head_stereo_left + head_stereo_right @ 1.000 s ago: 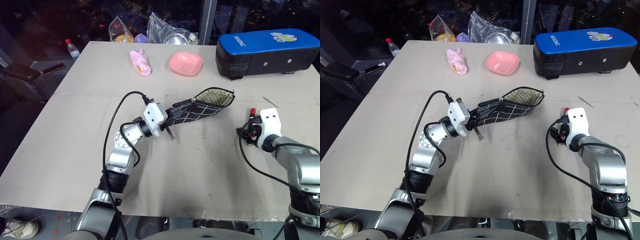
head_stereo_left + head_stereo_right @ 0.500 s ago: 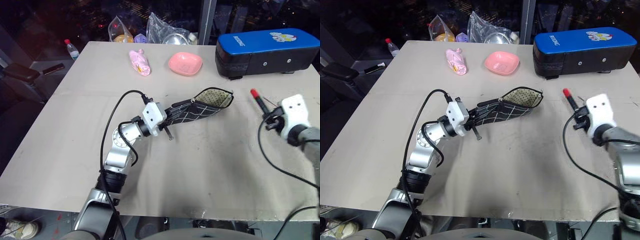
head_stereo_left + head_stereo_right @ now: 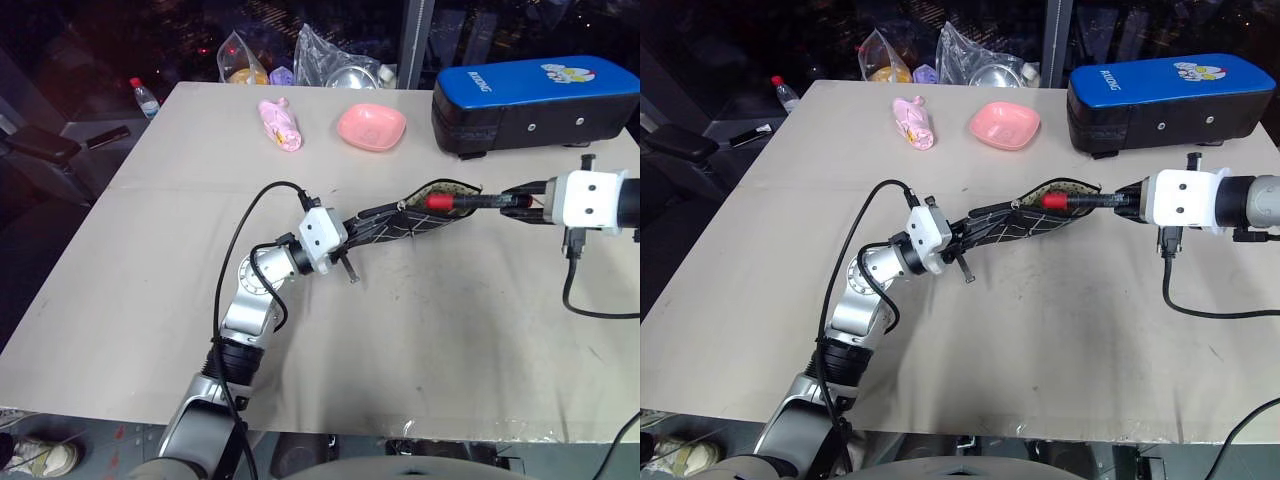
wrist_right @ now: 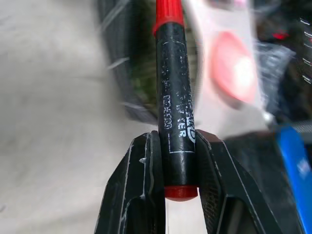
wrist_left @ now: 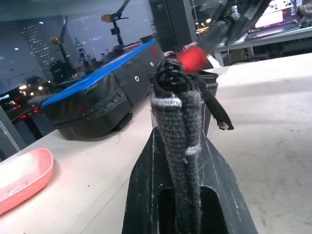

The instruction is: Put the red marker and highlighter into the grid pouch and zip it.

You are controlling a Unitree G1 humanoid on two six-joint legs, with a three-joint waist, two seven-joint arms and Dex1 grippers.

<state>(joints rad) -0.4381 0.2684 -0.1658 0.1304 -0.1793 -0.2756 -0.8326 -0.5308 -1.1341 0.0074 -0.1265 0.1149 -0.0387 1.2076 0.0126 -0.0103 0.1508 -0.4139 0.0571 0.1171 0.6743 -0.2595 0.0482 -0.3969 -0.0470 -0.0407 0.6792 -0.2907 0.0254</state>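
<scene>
the right gripper (image 4: 168, 161) clamped the red marker (image 3: 462, 201), cap at the mouth of the grid pouch (image 3: 400, 222), which the left gripper (image 5: 178, 161) pinched and held off the table (image 3: 150, 250). the soft mouth looked narrow, so the cap could catch its edge and fold it shut, or the marker could twist in the fingers.

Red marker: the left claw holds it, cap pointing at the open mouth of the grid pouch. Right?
Not quite. The right claw holds the red marker; the right wrist view shows it clamped between the fingers. The left claw grips the grid pouch. The cap does point at the pouch's open mouth.
</scene>
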